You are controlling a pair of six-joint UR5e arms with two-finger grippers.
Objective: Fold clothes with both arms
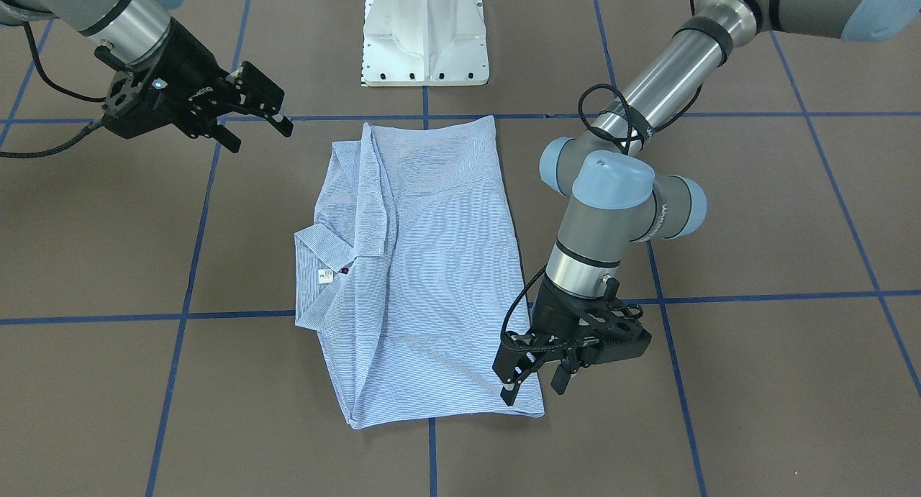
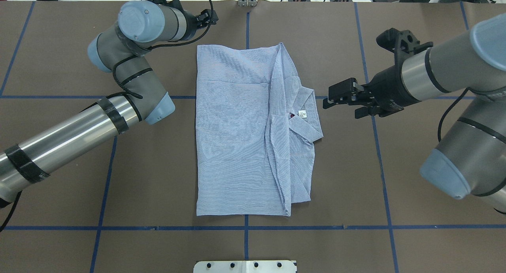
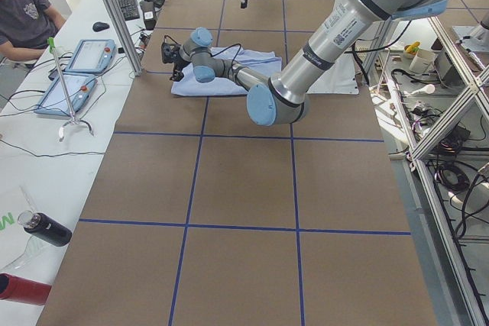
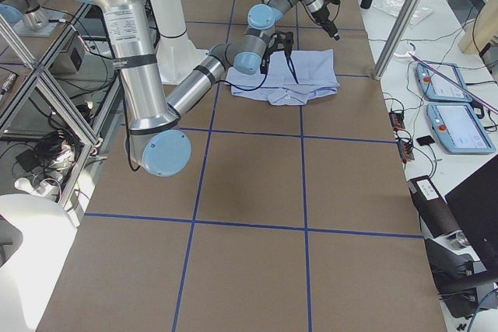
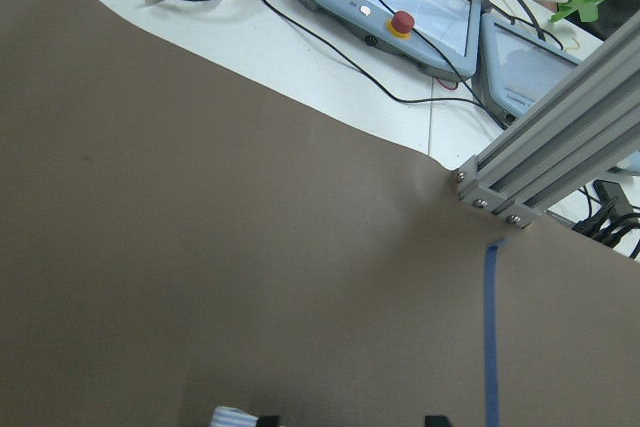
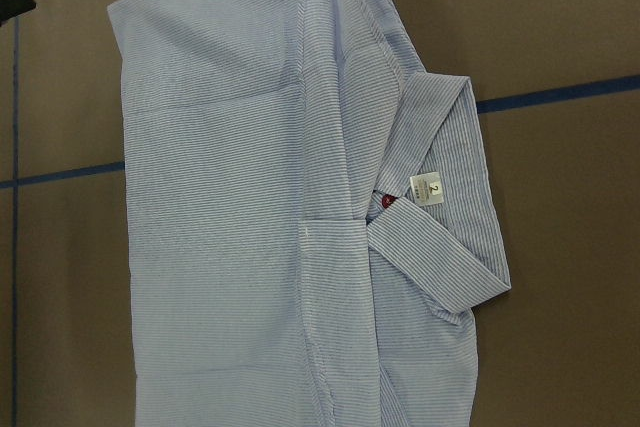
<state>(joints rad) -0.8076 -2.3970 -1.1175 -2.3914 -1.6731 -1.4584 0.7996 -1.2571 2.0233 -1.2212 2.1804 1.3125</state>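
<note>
From the front we are seeing released jaws on the left arm (image 1: 611, 216) and the right arm (image 1: 129, 15); overhead is mostly hiding the left's.

Six views. The overhead camera sits behind the robot, looking forward and down on the brown table (image 2: 55, 166), with the folded shirt (image 2: 237, 127) central. The front-facing camera looks steeply down from the opposite side, the white pedestal base (image 1: 424, 29) at its top edge. Both share the shirt and the blue tape lines (image 2: 316, 227). Two side cameras look along the table from either end, farther off. The left wrist camera sits low over bare table, facing control pendants (image 5: 430, 7). The right wrist camera looks closely down on the shirt's collar (image 6: 430, 247).
</note>
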